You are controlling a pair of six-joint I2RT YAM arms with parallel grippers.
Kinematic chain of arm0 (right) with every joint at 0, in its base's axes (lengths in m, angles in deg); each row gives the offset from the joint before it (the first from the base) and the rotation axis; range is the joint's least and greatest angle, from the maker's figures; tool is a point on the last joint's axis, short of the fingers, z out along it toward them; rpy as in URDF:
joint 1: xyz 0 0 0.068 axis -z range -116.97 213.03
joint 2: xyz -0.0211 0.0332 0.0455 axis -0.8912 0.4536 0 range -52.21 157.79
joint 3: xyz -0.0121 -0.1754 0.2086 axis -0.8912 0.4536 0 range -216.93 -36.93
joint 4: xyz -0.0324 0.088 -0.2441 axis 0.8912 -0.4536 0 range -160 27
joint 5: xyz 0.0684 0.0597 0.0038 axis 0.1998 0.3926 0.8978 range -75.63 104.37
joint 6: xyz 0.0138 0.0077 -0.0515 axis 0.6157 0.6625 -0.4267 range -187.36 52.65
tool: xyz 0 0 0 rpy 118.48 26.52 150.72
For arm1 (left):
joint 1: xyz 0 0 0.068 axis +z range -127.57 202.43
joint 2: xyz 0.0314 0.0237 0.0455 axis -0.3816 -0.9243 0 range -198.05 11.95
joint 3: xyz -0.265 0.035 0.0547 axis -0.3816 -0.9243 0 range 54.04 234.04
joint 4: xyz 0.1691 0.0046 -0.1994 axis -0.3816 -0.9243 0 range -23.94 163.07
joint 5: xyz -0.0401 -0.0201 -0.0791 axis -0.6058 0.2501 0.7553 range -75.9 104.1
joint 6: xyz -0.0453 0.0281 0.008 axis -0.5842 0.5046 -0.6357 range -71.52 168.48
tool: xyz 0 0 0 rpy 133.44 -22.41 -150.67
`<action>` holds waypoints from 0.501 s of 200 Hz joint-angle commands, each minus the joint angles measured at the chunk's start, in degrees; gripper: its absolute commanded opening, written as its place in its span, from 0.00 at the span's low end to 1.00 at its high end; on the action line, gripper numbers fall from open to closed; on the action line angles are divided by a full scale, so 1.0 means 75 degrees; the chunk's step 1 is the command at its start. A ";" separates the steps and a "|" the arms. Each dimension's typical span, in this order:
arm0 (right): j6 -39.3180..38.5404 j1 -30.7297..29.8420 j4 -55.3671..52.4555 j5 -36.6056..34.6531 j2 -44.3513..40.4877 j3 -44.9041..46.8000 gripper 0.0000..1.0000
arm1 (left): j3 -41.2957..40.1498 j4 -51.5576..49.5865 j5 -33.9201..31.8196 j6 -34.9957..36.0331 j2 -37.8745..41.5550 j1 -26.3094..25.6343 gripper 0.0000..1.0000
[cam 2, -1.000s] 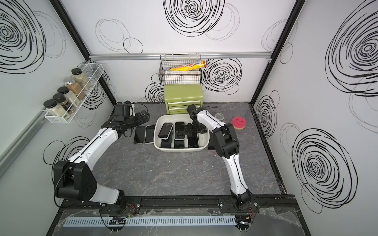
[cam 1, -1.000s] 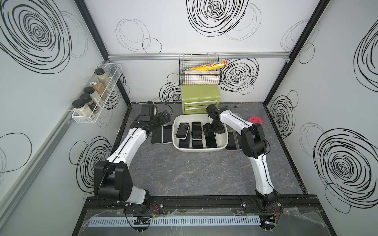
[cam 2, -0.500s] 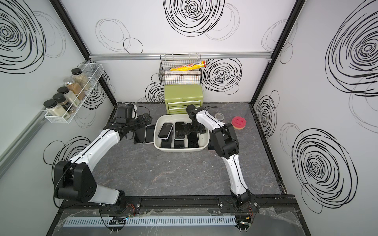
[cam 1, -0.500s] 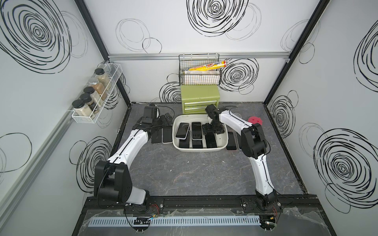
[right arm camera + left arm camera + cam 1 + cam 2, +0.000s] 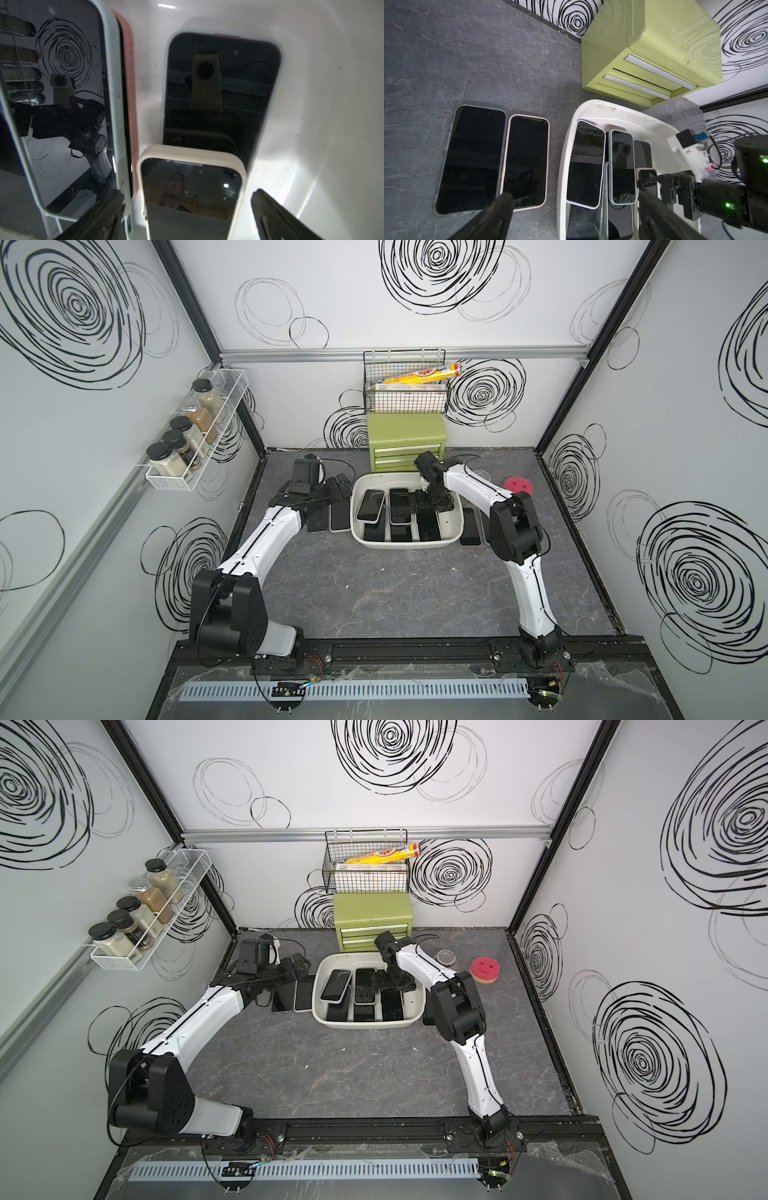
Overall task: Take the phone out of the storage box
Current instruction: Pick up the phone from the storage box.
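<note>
The storage box [image 5: 405, 546] [image 5: 361, 1026] is an off-white tub at the back middle of the table, with several phones lying in it. My right gripper [image 5: 432, 504] [image 5: 390, 982] [image 5: 188, 196] is down inside the box and open. Its fingers stand on either side of a cream-cased phone [image 5: 191, 197], apart from it. That phone overlaps a dark phone [image 5: 222, 93]. My left gripper [image 5: 336, 485] [image 5: 297, 965] [image 5: 574, 193] hangs open and empty at the box's left rim [image 5: 562, 166], over two phones [image 5: 471, 158] [image 5: 525, 162] lying on the table.
A green drawer chest [image 5: 405, 441] stands right behind the box, under a black wire basket [image 5: 405, 393]. More phones [image 5: 468, 526] lie on the table to the box's right. A red sponge [image 5: 518, 485] and a small clear lid [image 5: 446, 957] sit at back right. A spice rack [image 5: 191, 439] hangs on the left wall.
My left arm has shifted slightly toward the box's left rim. The right gripper has stayed inside the box, still open.
</note>
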 commanded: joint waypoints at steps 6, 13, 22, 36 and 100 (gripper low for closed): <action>-0.0027 -0.0043 0.0003 -0.0172 0.0149 0.0081 0.99 | -0.0133 0.0258 0.0111 0.0013 0.0265 -0.0050 0.99; -0.0033 -0.0043 0.0003 -0.0173 0.0184 0.0091 0.98 | -0.0147 0.0282 0.0133 0.0010 0.0265 -0.0053 0.99; -0.0038 -0.0043 0.0015 -0.0149 0.0224 0.0112 0.98 | -0.0141 0.0270 0.0135 0.0015 0.0263 -0.0044 0.99; -0.0050 -0.0043 0.0077 -0.0170 0.0244 0.0213 0.98 | -0.0169 0.0300 0.0146 0.0000 0.0265 -0.0047 0.99; -0.0121 -0.0043 0.0074 -0.0281 0.0450 0.0176 0.87 | -0.0241 0.0403 0.0239 -0.0048 0.0278 -0.0038 0.99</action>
